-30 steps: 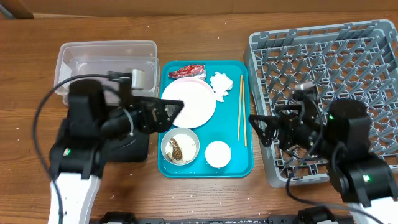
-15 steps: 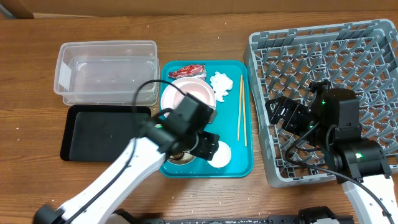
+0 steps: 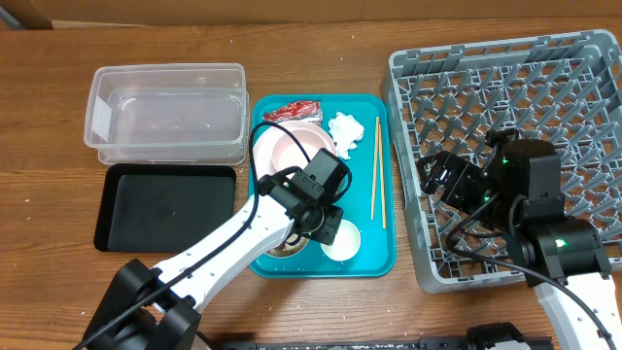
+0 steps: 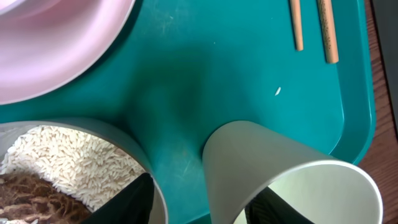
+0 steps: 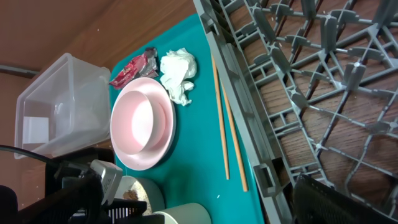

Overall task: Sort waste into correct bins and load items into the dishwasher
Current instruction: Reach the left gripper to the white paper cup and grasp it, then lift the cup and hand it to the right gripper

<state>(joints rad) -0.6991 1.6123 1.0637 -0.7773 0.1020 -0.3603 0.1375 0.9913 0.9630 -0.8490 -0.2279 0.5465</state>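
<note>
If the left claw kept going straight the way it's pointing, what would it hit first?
Probably the small white cup. The left gripper straddles its near wall with open jaws, one finger seemingly inside and the other beside the rice bowl. Depth is unclear; the teal tray lies beneath.

White links (image 3: 219, 248), black joints (image 3: 530, 175), black cables (image 3: 292, 122); apparently green LEDs (image 3: 503, 160).

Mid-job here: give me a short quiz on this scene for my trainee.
1. True or false: the chopsticks lie in the rack.
2. The left pincer is down at which item? A plate, B cup, C tissue.
3. Fill in: the rice sits in a ____.
Key: 1 false, they lie on the teal tray. 2 B. 3 bowl.
</note>
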